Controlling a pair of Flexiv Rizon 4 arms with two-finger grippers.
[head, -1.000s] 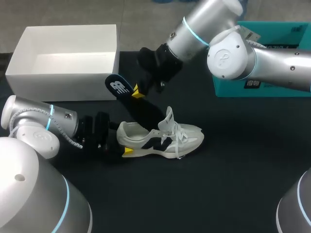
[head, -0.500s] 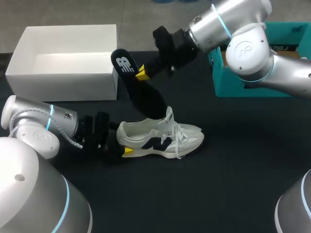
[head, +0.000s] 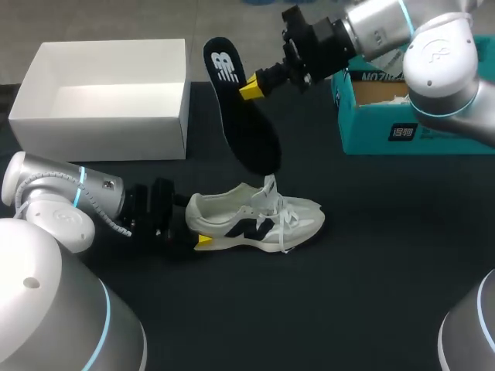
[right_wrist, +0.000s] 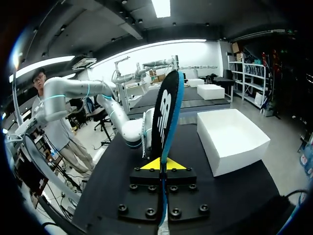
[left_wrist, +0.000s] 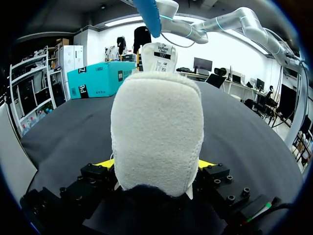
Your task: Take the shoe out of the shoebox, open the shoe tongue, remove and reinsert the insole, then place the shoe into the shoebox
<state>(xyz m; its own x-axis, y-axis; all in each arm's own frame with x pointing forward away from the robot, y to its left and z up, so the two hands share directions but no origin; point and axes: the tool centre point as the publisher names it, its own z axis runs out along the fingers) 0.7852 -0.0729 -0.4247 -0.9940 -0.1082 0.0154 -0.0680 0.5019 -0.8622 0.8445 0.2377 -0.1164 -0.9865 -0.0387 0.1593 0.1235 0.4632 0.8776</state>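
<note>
A white shoe (head: 259,220) with a dark side logo lies on its sole on the black table (head: 371,270), toe to the right. My left gripper (head: 197,236) is shut on its heel; in the left wrist view the heel (left_wrist: 156,132) fills the space between the yellow fingertips (left_wrist: 105,163). My right gripper (head: 251,89) is shut on the dark insole (head: 240,124), which hangs in the air above the shoe, its lower end just above the tongue. The right wrist view shows the insole (right_wrist: 166,112) at a slant, pinched in the right gripper (right_wrist: 161,164). The white shoebox (head: 100,124) stands open at the back left.
A teal cardboard box (head: 402,124) stands at the back right, under my right arm. The white shoebox (right_wrist: 232,139) lies beyond and beside the insole in the right wrist view. Bare black table stretches in front of the shoe and to its right.
My right gripper has risen and moved right with the insole, drawing it out of the shoe. The left gripper and the shoe have stayed put.
</note>
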